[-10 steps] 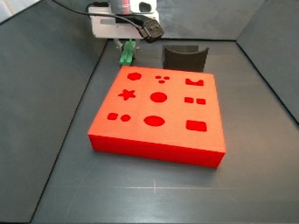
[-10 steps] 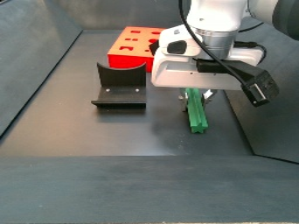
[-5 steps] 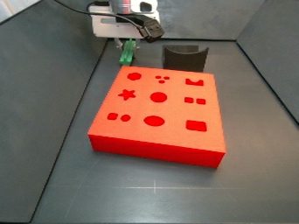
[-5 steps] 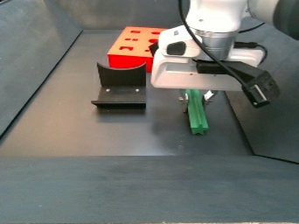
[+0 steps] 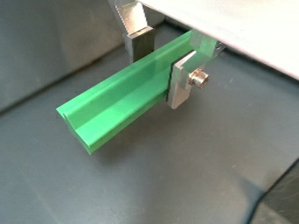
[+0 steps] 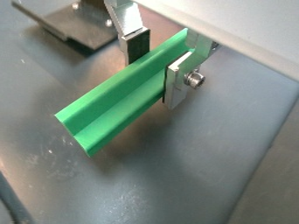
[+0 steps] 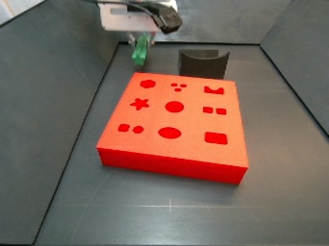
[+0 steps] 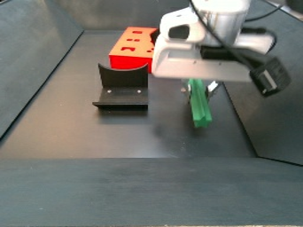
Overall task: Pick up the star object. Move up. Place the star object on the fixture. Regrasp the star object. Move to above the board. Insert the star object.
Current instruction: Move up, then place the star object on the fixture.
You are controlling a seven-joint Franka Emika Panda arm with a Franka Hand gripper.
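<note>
Looking at the star object [image 5: 128,96], I see a long bright-green peg clamped near one end between the two silver fingers [image 5: 183,80] of the gripper [image 5: 162,59]; both wrist views show the plates pressed flat against its opposite sides, so the jaws are closed on it. Its free end [image 6: 82,131] juts out well past the fingers over the dark floor.

In a side view the peg [image 8: 200,105] hangs at right of centre, below the white gripper body [image 8: 204,62], and I think its lower end sits just clear of the floor, though the angle is too shallow for me to be sure. In a side view from the opposite end the peg [image 7: 139,51] shows only as a short green strip under the gripper [image 7: 139,40] at the top of the frame.

I see the fixture [image 8: 120,86] left of centre, apart from the peg, its upright bracket facing the board [image 8: 135,45] behind it. The board [image 7: 176,120] fills mid-frame, holes upward, with the fixture [image 7: 203,61] beyond its far edge.
</note>
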